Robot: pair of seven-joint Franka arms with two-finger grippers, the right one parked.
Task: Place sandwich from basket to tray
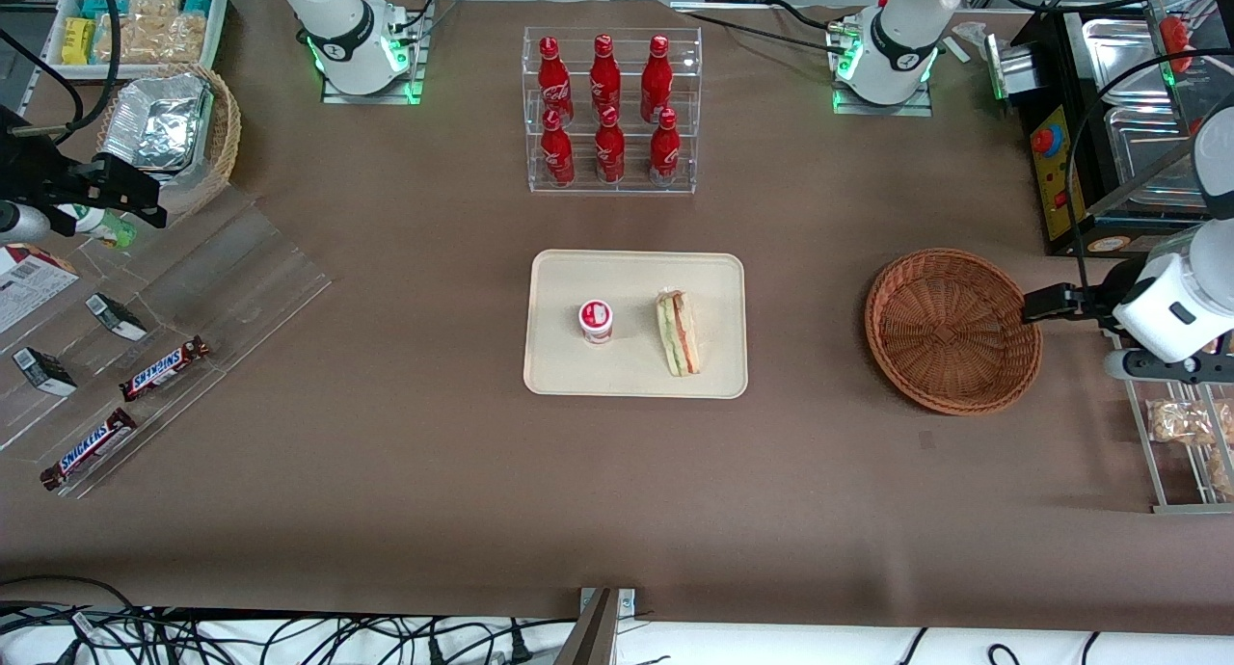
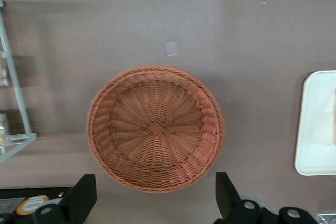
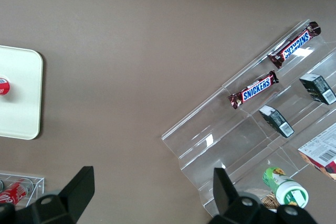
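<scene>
The sandwich (image 1: pixel 679 332), a wrapped wedge with green, red and yellow layers, lies on the cream tray (image 1: pixel 559 361), beside a small white cup with a red lid (image 1: pixel 596 320). The reddish-brown wicker basket (image 1: pixel 882 308) stands empty on the table toward the working arm's end. My left gripper (image 1: pixel 1030 306) hangs open and empty over the basket's rim on the working arm's side, well above it. In the left wrist view the gripper (image 2: pixel 156 192) shows its two black fingers wide apart, with the empty basket (image 2: pixel 100 145) below and an edge of the tray (image 2: pixel 315 129) beside it.
A clear rack of red bottles (image 1: pixel 610 111) stands farther from the camera than the tray. A clear stepped shelf with Snickers bars (image 1: pixel 164 368) and a pale wicker basket with foil containers (image 1: pixel 169 135) lie toward the parked arm's end. Metal trays (image 1: pixel 1147 96) and a snack rack (image 1: pixel 1181 434) flank the working arm.
</scene>
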